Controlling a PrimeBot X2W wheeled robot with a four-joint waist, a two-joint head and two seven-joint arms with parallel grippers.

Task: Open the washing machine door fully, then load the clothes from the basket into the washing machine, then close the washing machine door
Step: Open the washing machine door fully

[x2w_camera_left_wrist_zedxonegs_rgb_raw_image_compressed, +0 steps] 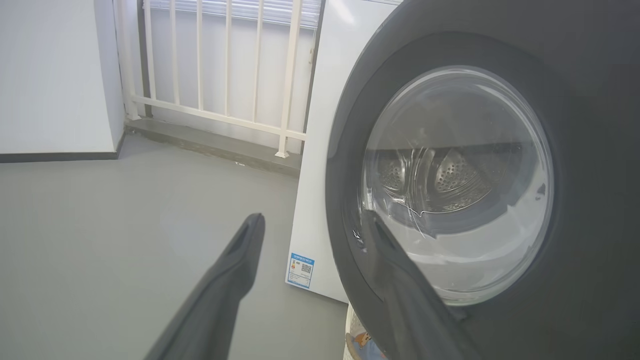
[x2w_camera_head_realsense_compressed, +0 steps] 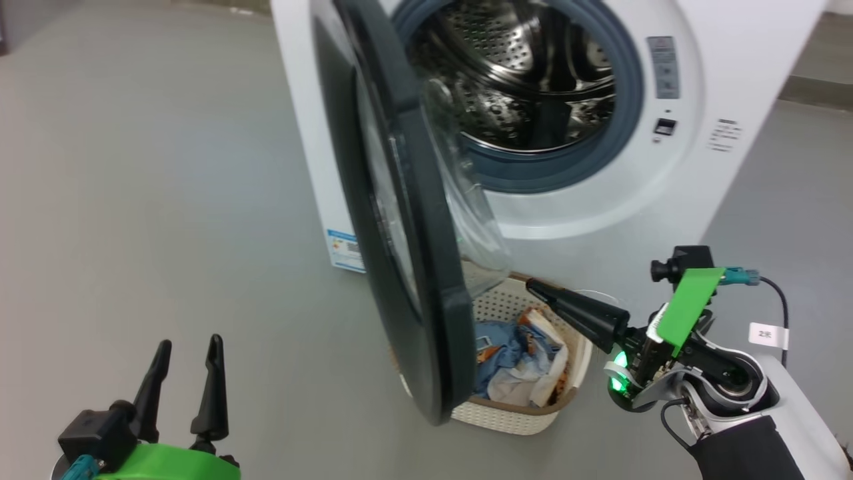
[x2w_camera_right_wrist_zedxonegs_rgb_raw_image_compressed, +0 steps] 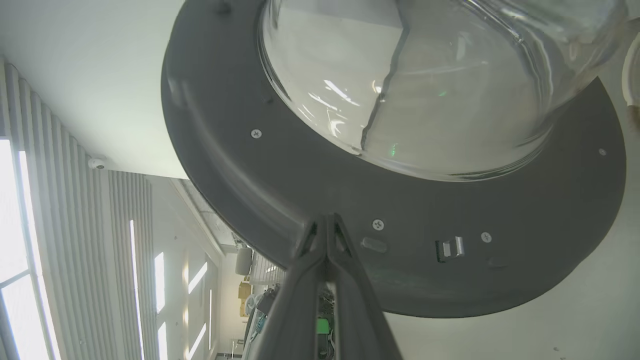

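Progress looks early, with the first step only partly done: the washing machine door (x2w_camera_head_realsense_compressed: 400,267) is swung out about halfway and seen edge-on in the head view, so the opening is uncovered but, by my judgement, the door is not yet fully back. The washing machine (x2w_camera_head_realsense_compressed: 726,80) stands at 12 to 2 o'clock in that view, and its steel drum (x2w_camera_head_realsense_compressed: 526,73) looks bare of cloth. The basket (x2w_camera_head_realsense_compressed: 513,417) sits on the floor (x2w_camera_head_realsense_compressed: 133,200) just in front of the machine, at 5 o'clock from the door's middle and partly hidden behind the door's lower rim. The clothes (x2w_camera_head_realsense_compressed: 520,363) lie heaped inside it, none loaded. The right hand (x2w_camera_head_realsense_compressed: 534,287) reaches in from 4 o'clock above the basket with its fingers pressed together on nothing, their tips at the door's inner face below the glass bowl; whether they touch it I cannot tell. The left hand (x2w_camera_head_realsense_compressed: 189,343) hovers at 7 o'clock, well apart from the door, fingers spread wide and empty. Left to do: swing the door fully open, move all the clothes into the drum, then shut the door
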